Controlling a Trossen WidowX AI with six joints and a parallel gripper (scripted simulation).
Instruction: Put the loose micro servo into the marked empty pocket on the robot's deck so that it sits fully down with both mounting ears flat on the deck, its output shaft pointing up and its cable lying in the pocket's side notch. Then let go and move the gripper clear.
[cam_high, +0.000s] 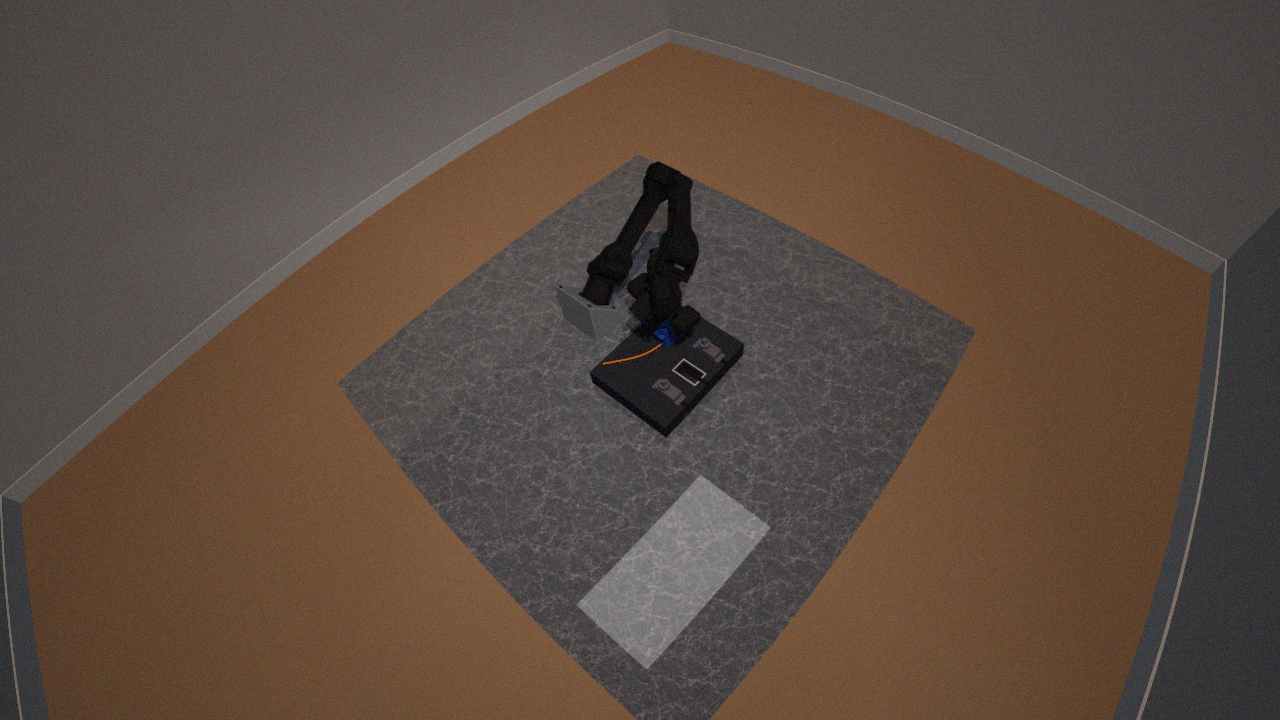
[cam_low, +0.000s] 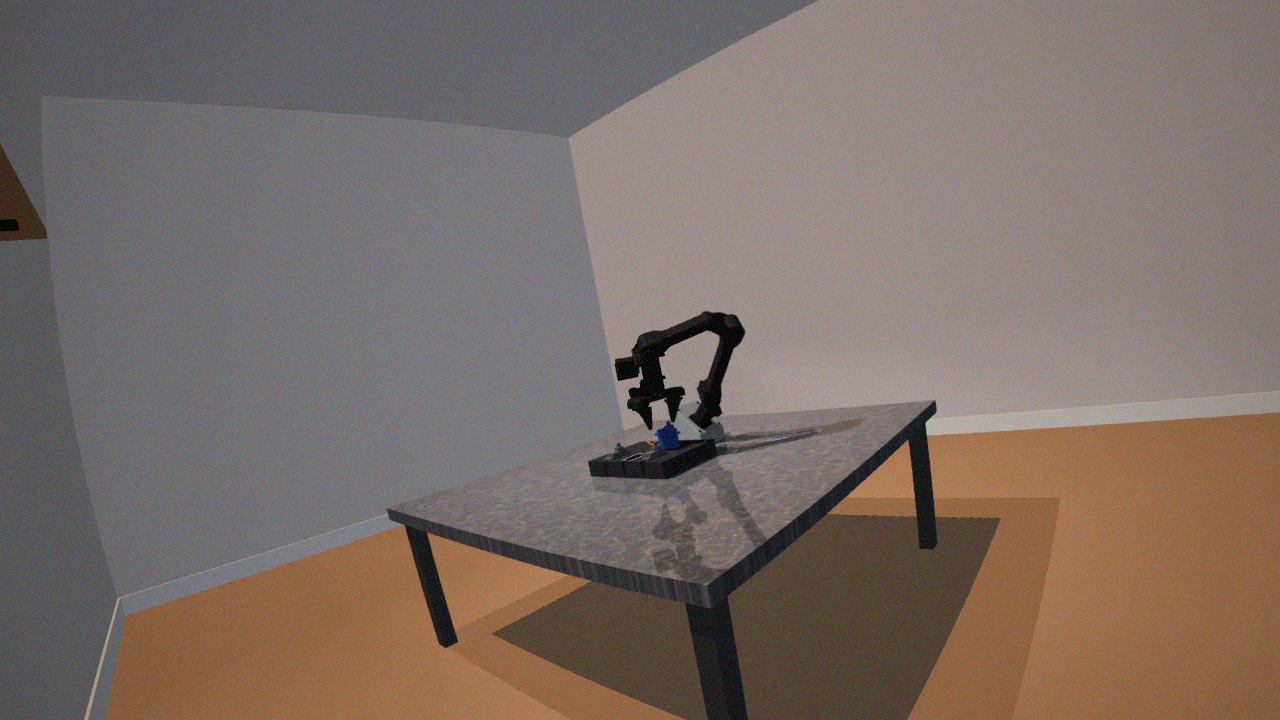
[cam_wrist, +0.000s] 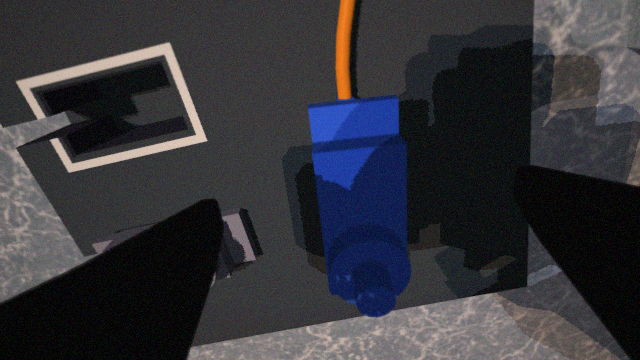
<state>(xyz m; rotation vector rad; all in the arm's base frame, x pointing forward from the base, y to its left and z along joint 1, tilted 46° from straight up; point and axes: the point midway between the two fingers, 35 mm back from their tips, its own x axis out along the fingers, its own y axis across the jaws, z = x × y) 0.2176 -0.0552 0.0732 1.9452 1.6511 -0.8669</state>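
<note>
The loose blue micro servo (cam_high: 665, 335) (cam_low: 667, 437) (cam_wrist: 362, 200) stands on the black deck (cam_high: 626, 383) (cam_low: 693, 460) (cam_wrist: 260, 305), output shaft up, near the deck edge by the arm. Its orange cable (cam_high: 633, 357) (cam_wrist: 344, 50) trails away over the deck. The pale outline of the empty pocket (cam_high: 679, 364) (cam_wrist: 188, 92) lies to the servo's upper left in the wrist view. My gripper (cam_high: 664, 329) (cam_low: 661, 424) (cam_wrist: 365, 197) is open above the servo, pointing down, with one finger on each side of it in the wrist view. The finger tips are hard to see in the top view.
Two grey fitted servos (cam_high: 708, 349) (cam_high: 667, 390) flank the pocket; one of them (cam_wrist: 240, 236) is partly hidden behind the left finger in the wrist view. The arm's pale base plate (cam_high: 577, 313) (cam_low: 693, 425) stands beside the deck. A light rectangle (cam_high: 675, 568) lies on the table farther off.
</note>
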